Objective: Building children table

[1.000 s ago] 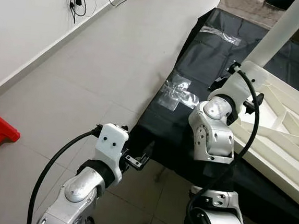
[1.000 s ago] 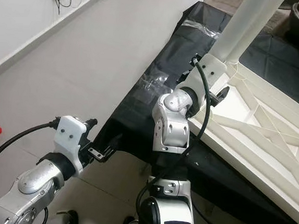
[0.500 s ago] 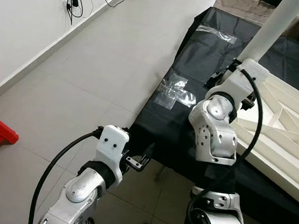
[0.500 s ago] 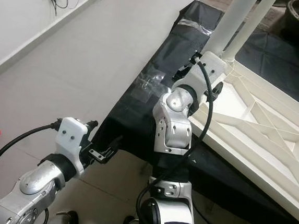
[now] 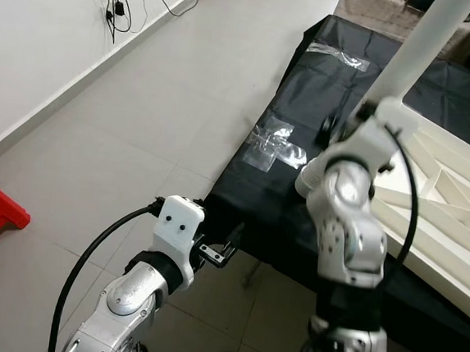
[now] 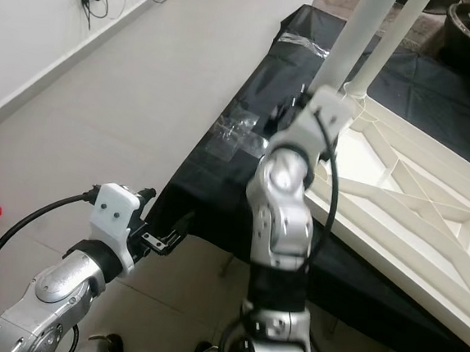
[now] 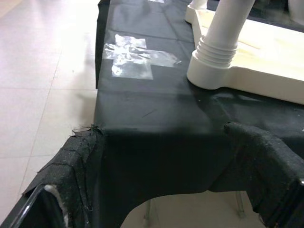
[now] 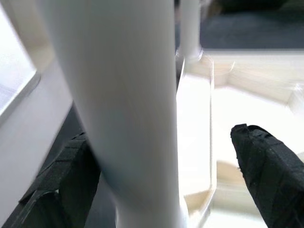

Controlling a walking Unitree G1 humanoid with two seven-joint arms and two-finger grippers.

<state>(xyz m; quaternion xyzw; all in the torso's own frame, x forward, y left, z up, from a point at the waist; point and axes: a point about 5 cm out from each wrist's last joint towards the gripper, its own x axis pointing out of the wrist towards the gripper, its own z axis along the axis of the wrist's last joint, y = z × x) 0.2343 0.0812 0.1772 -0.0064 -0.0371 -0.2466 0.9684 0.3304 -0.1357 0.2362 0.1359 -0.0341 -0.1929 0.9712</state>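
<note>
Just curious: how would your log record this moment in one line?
right gripper: open around table leg | left gripper: open, idle by black cloth | tabletop: upside down

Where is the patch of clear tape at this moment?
The patch of clear tape lies on the black cloth, near the cloth's left edge, just left of the white table leg and the right arm.

Left gripper (image 7: 166,190) hangs low with jaws apart; right gripper (image 8: 161,175) is raised, jaws spread wide.

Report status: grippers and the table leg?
Right gripper open around white table leg. Left gripper open, idle at black cloth's edge. Nothing blocking.
</note>
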